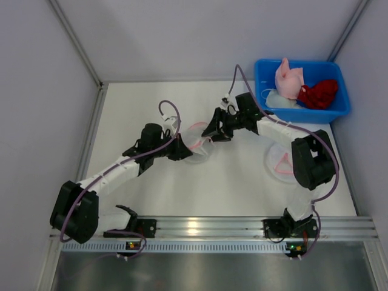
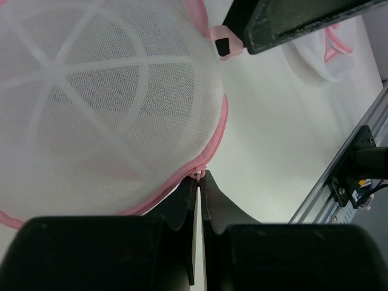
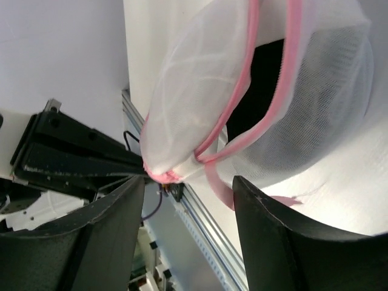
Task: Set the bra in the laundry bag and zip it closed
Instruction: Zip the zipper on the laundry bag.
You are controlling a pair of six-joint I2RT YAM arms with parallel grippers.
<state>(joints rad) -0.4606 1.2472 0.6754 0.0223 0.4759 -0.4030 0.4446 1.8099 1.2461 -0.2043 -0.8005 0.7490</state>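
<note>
Left fingers [image 2: 182, 206]: closed, pinched on the pink zip [image 2: 199, 173] seam of the laundry bag [image 2: 109, 103]

Right fingers [image 3: 103, 242]: spread apart, nothing held, the bag's loose pink tab [image 3: 219, 189] lying between them

Bag: mid-tabletop [image 1: 242, 188], between the two arms, zip tapes seen parted

Zip line: judged to run from the left pinch across toward the right fingers, the right arm being nearer the tab

Bra: not identifiable inside the mesh; garments [image 1: 290, 79] noted in the blue bin [image 1: 330, 113]
</note>
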